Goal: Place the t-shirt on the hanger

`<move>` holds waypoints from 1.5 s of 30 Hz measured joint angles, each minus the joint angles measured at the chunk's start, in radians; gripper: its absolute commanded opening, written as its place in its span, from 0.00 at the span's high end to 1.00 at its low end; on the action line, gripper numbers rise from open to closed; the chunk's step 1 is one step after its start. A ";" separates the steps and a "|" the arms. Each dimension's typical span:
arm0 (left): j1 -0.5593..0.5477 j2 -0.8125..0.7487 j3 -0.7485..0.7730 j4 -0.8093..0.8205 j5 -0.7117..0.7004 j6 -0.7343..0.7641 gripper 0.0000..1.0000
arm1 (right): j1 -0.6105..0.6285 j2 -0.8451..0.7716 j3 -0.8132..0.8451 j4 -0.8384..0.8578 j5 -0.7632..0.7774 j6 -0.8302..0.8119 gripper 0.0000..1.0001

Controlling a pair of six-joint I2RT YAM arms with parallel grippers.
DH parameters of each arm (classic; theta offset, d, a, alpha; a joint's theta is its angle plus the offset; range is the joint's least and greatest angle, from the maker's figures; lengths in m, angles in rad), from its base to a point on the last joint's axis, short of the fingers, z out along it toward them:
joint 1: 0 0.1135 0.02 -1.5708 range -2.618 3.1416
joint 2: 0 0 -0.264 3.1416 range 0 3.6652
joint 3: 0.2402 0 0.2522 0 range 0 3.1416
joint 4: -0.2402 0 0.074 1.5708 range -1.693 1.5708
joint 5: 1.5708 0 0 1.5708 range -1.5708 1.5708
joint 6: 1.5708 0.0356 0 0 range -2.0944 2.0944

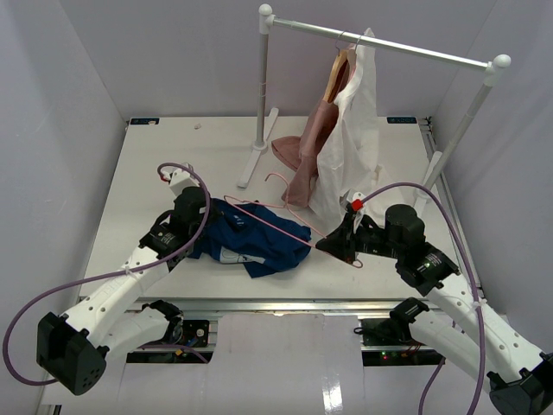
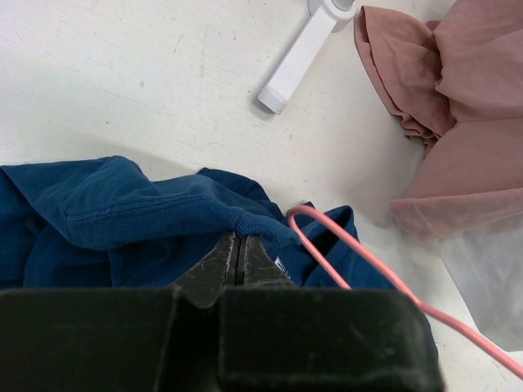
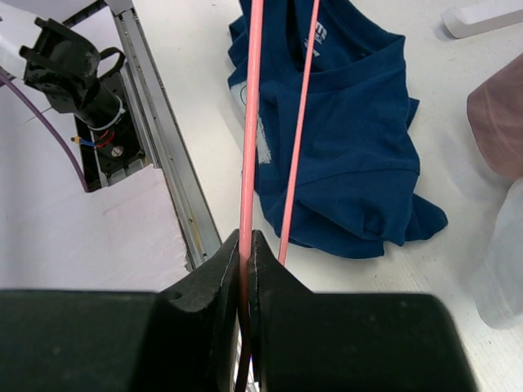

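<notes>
your navy t-shirt [image 1: 259, 244] lies crumpled on the table [image 1: 173, 156] between the two arms, towards the near edge, with its neck opening facing the left arm. the pink hanger [image 1: 285, 226] lies across the top of it. one end is in the right gripper [image 3: 247, 245] and its wires run over the blue cloth towards the far left. your right gripper's fingers are closed tight on one of these wires, just off the shirt's right edge, and a second wire runs beside it, outside the grip. your left gripper [image 2: 238, 245] sits at the shirt's left side with its fingers pressed together, pinching a fold of the ribbed collar, and a bend of the hanger lies just beside the tips. behind the shirt a dusty-pink garment [image 1: 311, 147] and a white garment [image 1: 350, 147] hang from a white rack [image 1: 380, 43].
</notes>
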 measured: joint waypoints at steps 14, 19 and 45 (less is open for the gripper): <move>0.001 0.025 0.000 0.000 -0.001 0.008 1.00 | 0.061 -0.019 -0.033 0.025 0.008 0.023 0.92; 0.003 0.025 0.000 0.000 0.000 0.008 1.00 | 0.081 -0.030 -0.040 0.024 0.036 0.027 0.92; 0.006 -0.123 0.031 0.048 0.404 0.045 1.00 | 0.170 0.247 -0.037 0.296 0.100 0.086 0.92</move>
